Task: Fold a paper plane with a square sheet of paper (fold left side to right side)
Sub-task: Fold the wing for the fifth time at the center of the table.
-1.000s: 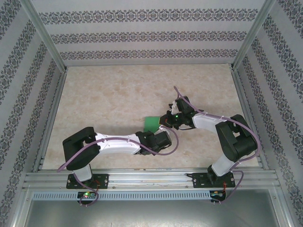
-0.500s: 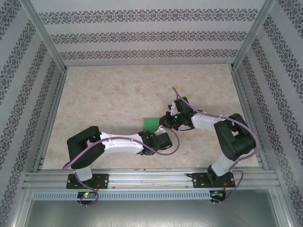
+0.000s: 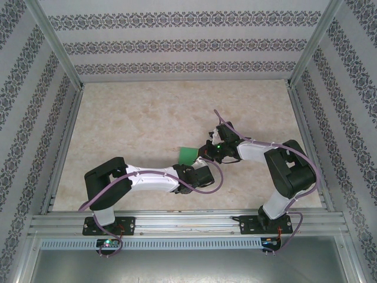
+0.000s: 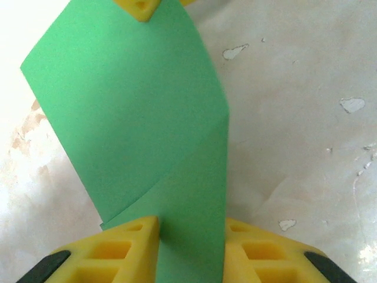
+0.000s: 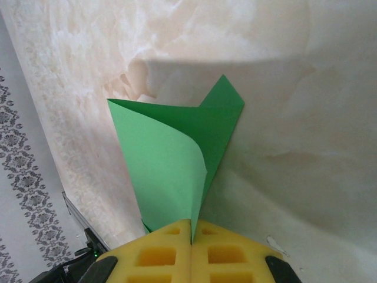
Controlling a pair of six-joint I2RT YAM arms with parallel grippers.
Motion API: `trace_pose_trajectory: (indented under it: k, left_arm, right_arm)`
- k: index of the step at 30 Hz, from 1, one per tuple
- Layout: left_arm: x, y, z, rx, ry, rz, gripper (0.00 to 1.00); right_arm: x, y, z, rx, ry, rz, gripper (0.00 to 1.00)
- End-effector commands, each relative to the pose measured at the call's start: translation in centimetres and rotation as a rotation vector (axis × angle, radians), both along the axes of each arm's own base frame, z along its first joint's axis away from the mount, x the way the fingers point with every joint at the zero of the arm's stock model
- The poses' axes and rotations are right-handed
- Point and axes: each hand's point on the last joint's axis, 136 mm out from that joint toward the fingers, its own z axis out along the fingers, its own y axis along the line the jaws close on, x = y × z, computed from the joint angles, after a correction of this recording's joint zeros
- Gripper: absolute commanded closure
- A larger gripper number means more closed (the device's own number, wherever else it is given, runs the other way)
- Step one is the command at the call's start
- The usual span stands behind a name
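The square sheet of paper (image 3: 188, 154) is bright green and sits mid-table, bent up between the two arms. In the right wrist view the paper (image 5: 171, 153) curls over on itself, and my right gripper (image 5: 191, 230) is shut on its near edge. That gripper (image 3: 205, 151) sits at the sheet's right side in the top view. My left gripper (image 3: 193, 164) comes in from the near side. Its yellow fingers (image 4: 123, 247) stand apart, and a strip of the paper (image 4: 129, 106) lies flat in the gap (image 4: 192, 239). A right fingertip (image 4: 141, 7) pokes in at the sheet's far end.
The beige marbled tabletop (image 3: 141, 118) stretches open to the left and back. Patterned walls (image 3: 177, 44) and aluminium posts close in three sides. A metal rail (image 3: 188, 223) runs along the near edge where both arm bases are bolted.
My left gripper's jaws have narrowed around the paper strip, and the left arm has crept slightly right. The right gripper stays shut on the sheet and has barely shifted.
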Motion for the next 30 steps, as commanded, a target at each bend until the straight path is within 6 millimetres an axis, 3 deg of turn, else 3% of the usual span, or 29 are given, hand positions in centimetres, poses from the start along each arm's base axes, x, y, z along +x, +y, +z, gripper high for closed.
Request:
trace_pose_trajectory:
  k: [1,12,16,19,23,27,30]
  left_arm:
    - [-0.4,0.4,-0.8,0.035,0.002,0.008,0.76]
    - [-0.7,-0.4,-1.5,-0.013,0.027,0.009,0.89]
    - [-0.7,-0.8,-1.6,-0.036,0.036,0.009,0.92]
    - [-0.7,-1.1,-1.5,-0.057,0.046,0.008,0.96]
    - [-0.5,-1.3,-0.7,-0.101,0.052,0.017,0.98]
    - [-0.5,-1.5,-0.2,-0.181,0.087,0.026,0.99]
    - [-0.4,-1.4,-0.1,-0.246,0.132,0.041,1.00]
  right_arm:
    - [0.5,0.2,0.1,-0.011,-0.005,-0.003,1.00]
    - [0.8,-0.3,-0.2,-0.023,-0.006,-0.020,0.99]
    - [1.3,-1.5,0.6,-0.038,-0.052,-0.054,0.85]
    - [1.8,-3.5,1.6,-0.052,-0.097,-0.104,0.74]
    - [1.8,-7.6,2.5,-0.119,-0.153,-0.186,0.66]
    - [1.1,-11.3,3.1,-0.158,-0.193,-0.248,0.63]
    - [0.0,-12.8,3.2,-0.153,-0.218,-0.267,0.62]
